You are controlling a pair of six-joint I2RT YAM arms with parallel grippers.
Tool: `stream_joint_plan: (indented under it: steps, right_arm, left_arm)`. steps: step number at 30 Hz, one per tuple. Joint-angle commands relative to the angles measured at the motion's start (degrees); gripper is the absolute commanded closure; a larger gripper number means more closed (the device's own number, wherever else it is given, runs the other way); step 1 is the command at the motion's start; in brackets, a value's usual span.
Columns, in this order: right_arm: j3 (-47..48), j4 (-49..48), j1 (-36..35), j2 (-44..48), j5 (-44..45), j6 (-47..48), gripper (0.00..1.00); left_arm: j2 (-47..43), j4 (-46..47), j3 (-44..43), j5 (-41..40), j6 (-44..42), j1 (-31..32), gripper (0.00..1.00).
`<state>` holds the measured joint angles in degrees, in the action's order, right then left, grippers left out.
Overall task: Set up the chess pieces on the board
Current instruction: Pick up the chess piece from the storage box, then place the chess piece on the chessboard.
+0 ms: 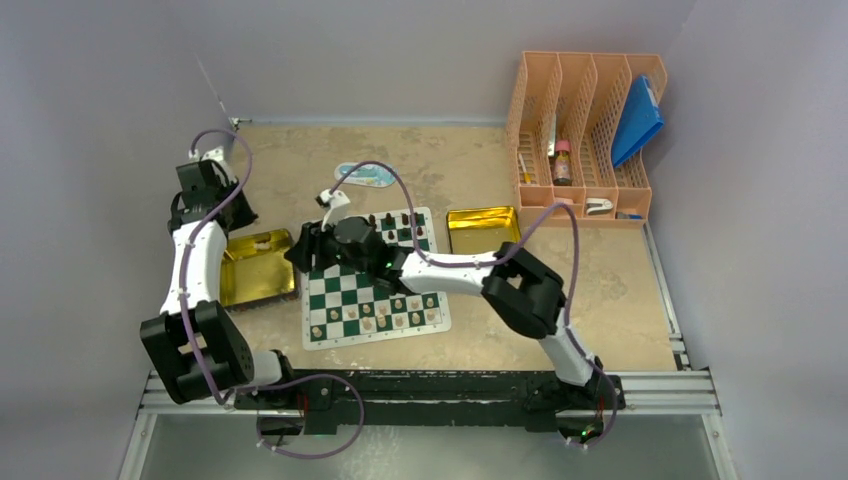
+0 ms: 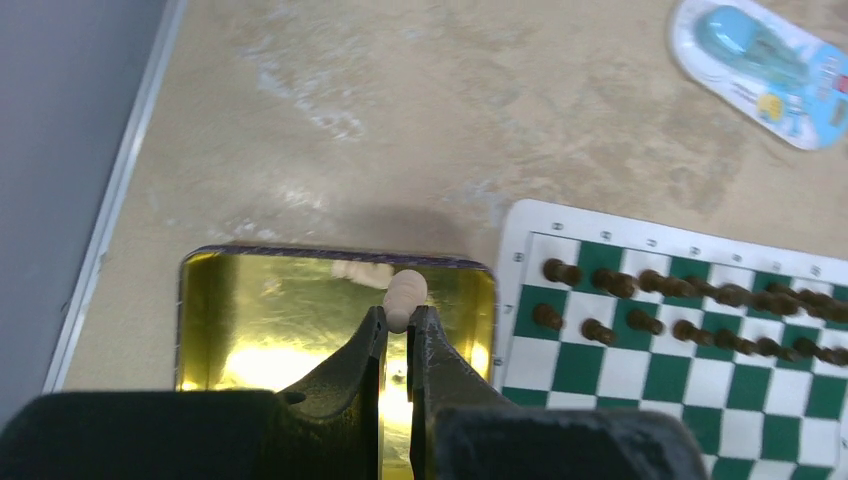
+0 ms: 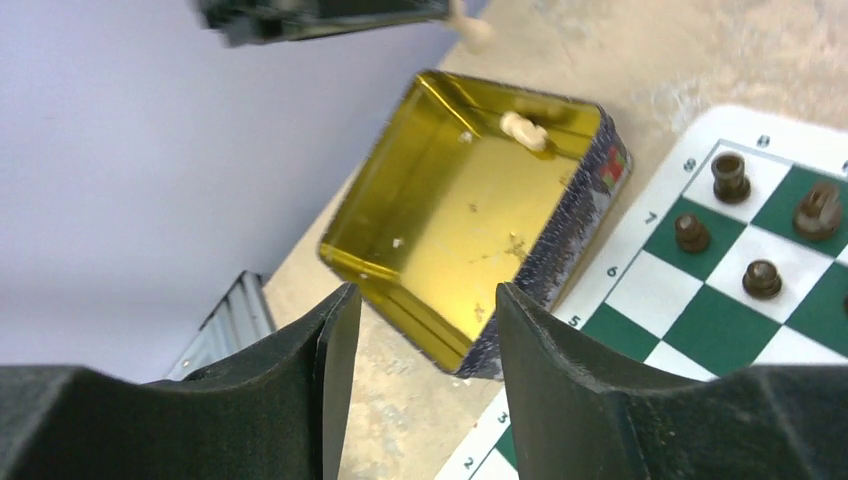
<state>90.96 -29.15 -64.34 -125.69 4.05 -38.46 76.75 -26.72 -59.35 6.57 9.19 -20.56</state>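
The left gripper [image 2: 397,318] pinches a cream chess piece [image 2: 406,292] above the gold tin [image 2: 230,330], where a second cream piece [image 3: 522,130] lies on its side near the far wall. Just right of the tin lies the board [image 1: 345,292], with dark pieces [image 2: 640,300] lined along its two far rows and cream pieces [image 1: 382,322] standing along its near rows. The right gripper [image 3: 428,300] hangs over the board's left edge, jaws spread with nothing between them.

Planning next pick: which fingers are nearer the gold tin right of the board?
Right: right fingers hang open at the board's left edge; left fingers, gripping a cream piece, sit farther left over the other tin.
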Motion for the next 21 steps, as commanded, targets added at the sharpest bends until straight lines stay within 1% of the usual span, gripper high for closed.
stream_joint_plan:
  steps: [1,5,7,9,13,16,18,21]
  right_arm:
    - [-6.0,-5.3,0.6,10.3,-1.2,7.0,0.44]
    - [-16.8,-8.1,0.8,21.5,0.3,9.4,0.41]
    - [-24.0,-9.3,0.8,27.5,1.8,10.2,0.39]
    - [-30.0,-10.4,0.8,33.5,3.4,11.2,0.37]
    - [-39.8,-10.7,0.9,44.9,6.7,12.2,0.34]
    - [-45.1,-10.4,0.9,52.8,7.8,12.7,0.34]
    - [-47.5,-9.0,0.9,57.2,8.4,12.7,0.33]
    - [-50.3,-6.6,0.9,63.6,10.1,13.1,0.33]
  left_arm:
    - [-3.2,-2.3,-5.3,4.3,-3.9,4.6,1.0]
    - [-5.7,-3.3,-4.5,8.4,-4.2,6.3,1.0]
    - [-6.5,-4.4,-4.1,9.8,-4.0,7.5,1.0]
    - [-7.5,-5.4,-3.3,10.5,-3.3,9.9,1.0]
    - [-10.4,-5.9,0.1,10.1,-0.8,17.3,1.0]
    - [-12.0,-6.5,1.1,8.9,1.8,23.8,1.0]
    - [-12.6,-7.4,1.5,6.8,4.3,28.6,1.0]
    - [-14.3,-7.6,3.1,2.4,10.4,36.9,1.0]
